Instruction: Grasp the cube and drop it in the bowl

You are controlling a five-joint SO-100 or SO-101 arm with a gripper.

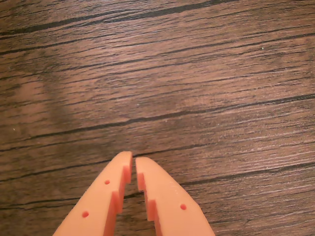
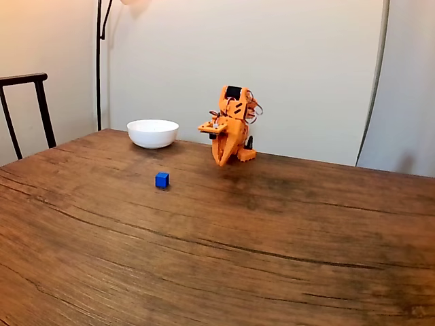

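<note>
Your gripper (image 1: 134, 160) hangs nearly closed and empty above bare table (image 2: 272, 258), so swing it toward the cube (image 2: 162, 179), near the bowl (image 2: 153, 133), and spread the jaws wide before descending squarely over it

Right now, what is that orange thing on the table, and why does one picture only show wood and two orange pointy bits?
The orange thing is a small robot arm sitting folded at the far side of a wooden table. The fixed view is from a camera standing across the table. The wrist view is from a camera riding on the arm itself, looking down at the wood. The two pointy bits are its gripper, like two fingers, nearly closed and holding nothing. On the table sit a tiny blue cube and a white bowl, apart from each other.
</note>
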